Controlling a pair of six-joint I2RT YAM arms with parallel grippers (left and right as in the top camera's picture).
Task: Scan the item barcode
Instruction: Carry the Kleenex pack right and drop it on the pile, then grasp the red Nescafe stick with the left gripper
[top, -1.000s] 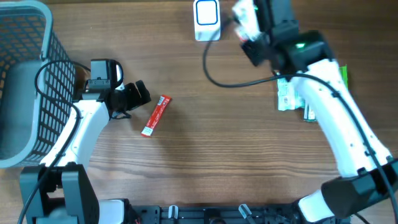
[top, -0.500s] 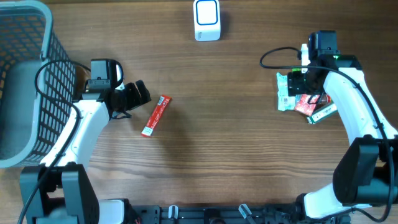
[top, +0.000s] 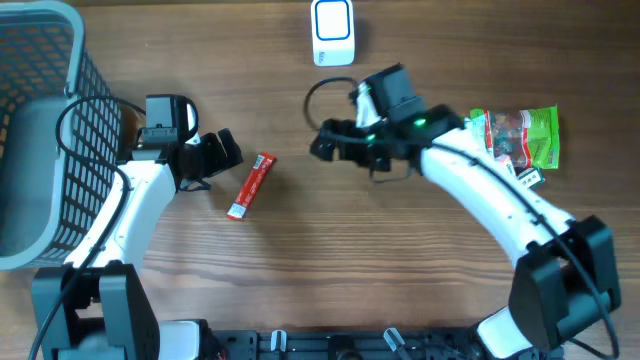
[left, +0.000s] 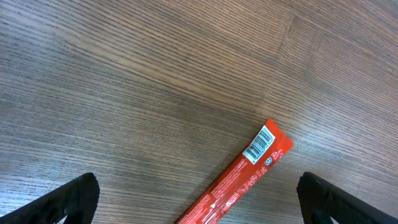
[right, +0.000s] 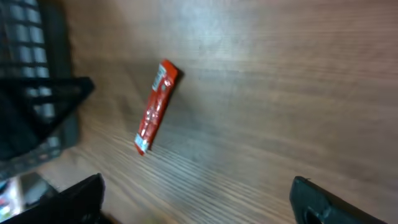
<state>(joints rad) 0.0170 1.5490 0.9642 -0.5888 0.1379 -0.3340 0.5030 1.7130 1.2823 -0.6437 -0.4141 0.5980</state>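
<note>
Right hand (top: 322, 146) hangs over the middle of the surface (top: 330, 260) with its fingers spread wide and nothing between them. Its wrist view shows both dark fingers at the bottom corners and the red stick packet lying on the wood beyond them. Opposite it, the left hand (top: 226, 156) is just as open and empty, poised just beside the red stick packet (top: 251, 185). The packet lies flat between the two hands, nearer the left one, and neither hand touches it. Its barcode (left: 259, 144) faces up at one end, plain in the left wrist view. The white scanner (top: 332, 32) sits at the far edge, well apart from the packet, with nothing in front of it. Judged from that, the scan of this packet is not yet begun — gripping it, lifting it and showing the code to the scanner all appear to remain. A heap of green and red packets (top: 515, 135) lies off to the right, and a dark wire basket (top: 95, 90) stands at the left edge. The surface is brown wood grain, and the pictures show nothing of the room beyond it.
</note>
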